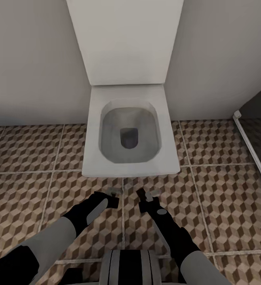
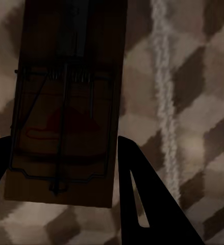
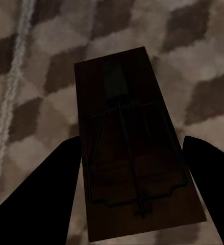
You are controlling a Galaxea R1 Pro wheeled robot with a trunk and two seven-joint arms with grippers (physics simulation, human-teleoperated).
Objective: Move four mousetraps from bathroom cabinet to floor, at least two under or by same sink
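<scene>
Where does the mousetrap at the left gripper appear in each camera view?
Head view: the left mousetrap is tiny, at the left gripper, before the toilet.
Left wrist view: it is large, between the dark fingers.
Right wrist view: another mousetrap there.
Shared landmark: the pale grout line.

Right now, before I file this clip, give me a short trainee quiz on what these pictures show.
1. True or false: the lid of the white square-bowled toilet is raised.
2. What sits between the fingers of the left gripper? A: a flat brown wooden mousetrap with a dark wire spring. B: a chrome tap. C: nothing.
3. Fill in: the right gripper appears to hold a second mousetrap above the brown, beige and white cube-patterned tiled ____.

Key: 1 true; 2 A; 3 floor.
</scene>
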